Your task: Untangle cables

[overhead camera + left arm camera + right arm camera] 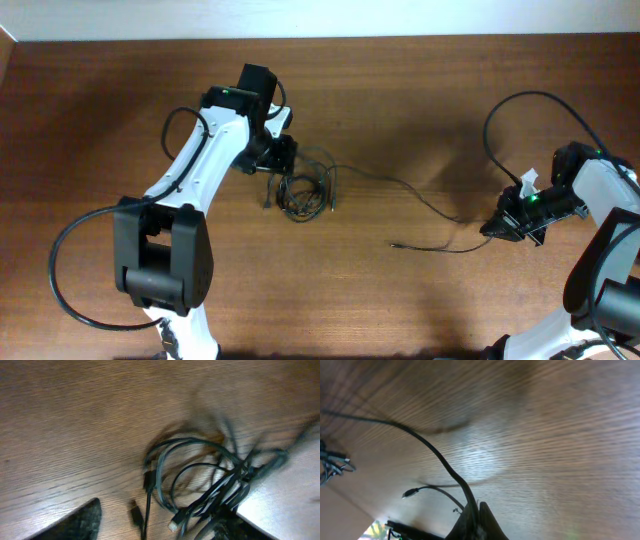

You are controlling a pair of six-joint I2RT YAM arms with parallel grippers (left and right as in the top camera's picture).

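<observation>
The cables form a tangle (300,190) of thin black loops on the wooden table, just below my left gripper (281,157). In the left wrist view the tangle (200,475) lies between the spread fingers of my left gripper (160,512), bunched against the right finger, with small plugs (136,512) near the middle. My left gripper is open. One cord (420,195) runs out of the tangle to the right, into my right gripper (492,228). My right gripper (476,510) is shut on this cord (435,452). A free plug end (394,243) lies left of it, also in the right wrist view (410,493).
The thick black wiring of the arms loops at lower left (70,290) and upper right (510,110). The table's far edge (400,38) runs along the top of the overhead view. The left arm's base (232,357) stands at the front left.
</observation>
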